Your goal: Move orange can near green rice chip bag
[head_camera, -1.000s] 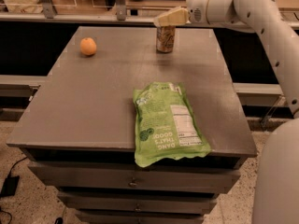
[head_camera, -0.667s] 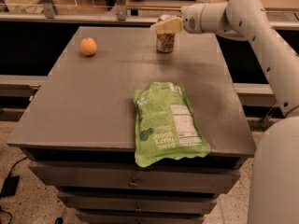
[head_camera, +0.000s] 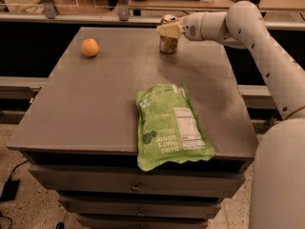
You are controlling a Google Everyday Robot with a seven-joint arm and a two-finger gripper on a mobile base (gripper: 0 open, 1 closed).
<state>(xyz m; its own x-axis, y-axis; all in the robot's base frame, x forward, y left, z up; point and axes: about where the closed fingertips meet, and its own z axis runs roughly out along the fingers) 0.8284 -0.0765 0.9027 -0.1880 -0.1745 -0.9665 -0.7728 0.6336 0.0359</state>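
Observation:
The orange can [head_camera: 168, 43] stands upright at the far side of the grey table [head_camera: 95, 104], its silver top showing. My gripper [head_camera: 167, 29] sits right at the can's upper part, coming in from the right on the white arm. The green rice chip bag [head_camera: 170, 125] lies flat near the table's front edge, label up, well apart from the can.
A round orange fruit [head_camera: 90, 47] rests at the far left of the table. My white arm [head_camera: 257, 46] reaches across the right side. Drawers sit below the tabletop. A rail and shelving run behind the table.
The gripper has shifted slightly left and down onto the can's upper part. The can, bag and fruit have not moved.

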